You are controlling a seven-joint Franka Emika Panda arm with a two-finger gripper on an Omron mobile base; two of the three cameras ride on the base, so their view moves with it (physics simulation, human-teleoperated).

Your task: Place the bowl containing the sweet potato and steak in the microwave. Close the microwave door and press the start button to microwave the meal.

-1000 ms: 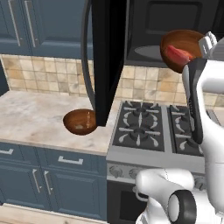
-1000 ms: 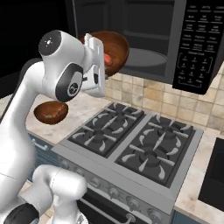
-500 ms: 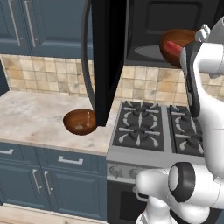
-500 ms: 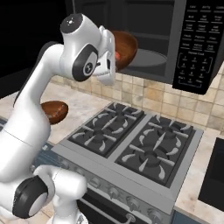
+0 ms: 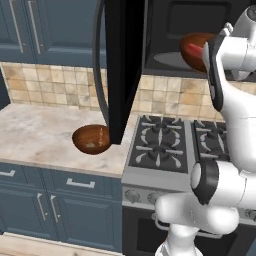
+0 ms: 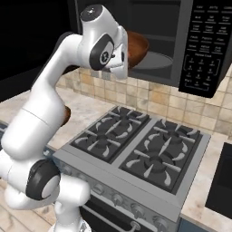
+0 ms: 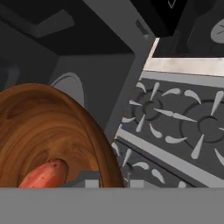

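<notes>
My gripper (image 5: 207,52) is shut on the rim of the dark reddish-brown wooden bowl (image 5: 196,50) and holds it at the mouth of the open microwave (image 5: 200,30). A red strip, the steak (image 5: 194,50), shows inside the bowl. From the right base view the bowl (image 6: 137,47) hangs just left of the glass turntable (image 6: 156,60). In the hand view the bowl (image 7: 48,127) is close up, with a reddish-orange lump (image 7: 43,175) in it; steak or sweet potato, I cannot tell. The microwave door (image 5: 122,65) stands wide open.
A second, similar wooden bowl (image 5: 91,139) sits on the marble counter (image 5: 35,130) under the open door. The gas stove (image 5: 165,145) lies below the microwave. The microwave's button panel (image 6: 204,45) is on its right side.
The arm has risen and carried the bowl further toward the microwave opening. The gripper has stayed shut on it. The door and the counter bowl have not moved.
</notes>
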